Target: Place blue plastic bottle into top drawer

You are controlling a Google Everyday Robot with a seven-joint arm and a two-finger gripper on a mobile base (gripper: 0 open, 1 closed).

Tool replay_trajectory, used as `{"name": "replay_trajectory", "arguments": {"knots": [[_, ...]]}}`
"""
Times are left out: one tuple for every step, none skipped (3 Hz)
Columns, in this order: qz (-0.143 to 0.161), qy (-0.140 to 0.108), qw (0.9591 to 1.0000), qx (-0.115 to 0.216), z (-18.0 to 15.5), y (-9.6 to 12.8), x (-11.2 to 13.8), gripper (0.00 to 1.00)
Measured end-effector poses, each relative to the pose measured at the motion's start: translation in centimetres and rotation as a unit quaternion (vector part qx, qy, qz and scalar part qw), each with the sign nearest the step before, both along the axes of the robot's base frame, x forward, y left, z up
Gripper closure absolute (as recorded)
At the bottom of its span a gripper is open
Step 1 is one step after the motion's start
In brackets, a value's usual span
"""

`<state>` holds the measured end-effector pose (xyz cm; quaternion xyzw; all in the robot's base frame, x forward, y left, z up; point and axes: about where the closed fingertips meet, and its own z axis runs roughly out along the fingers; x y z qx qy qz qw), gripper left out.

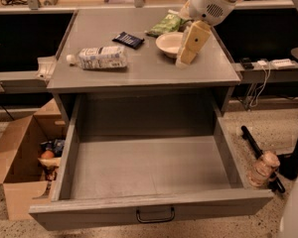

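Note:
The blue plastic bottle [98, 58] lies on its side on the left part of the grey cabinet top [139, 71], its white cap pointing left. The top drawer [149, 167] stands pulled fully out below, its floor bare, with a small black handle [155, 215] on its front. My gripper [187, 51] hangs from the white arm at the upper right, over the right part of the cabinet top, in front of a white bowl [168, 43]. It is well to the right of the bottle and holds nothing that I can see.
A green snack bag [165, 25] and a dark flat packet [128, 39] lie at the back of the top. An open brown cardboard box [20, 162] with items stands on the floor at left. A bottle-like object [262, 167] and black rod lie on the floor at right.

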<state>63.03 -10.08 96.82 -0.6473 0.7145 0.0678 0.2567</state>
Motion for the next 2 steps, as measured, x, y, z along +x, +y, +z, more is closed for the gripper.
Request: {"name": "replay_trajectory", "arguments": {"knots": [[0.0,0.0,1.0,0.0,0.0,0.0,0.0,0.0],[-0.008,-0.008,0.9999,-0.007,-0.3,2.5,3.1,0.0]]}}
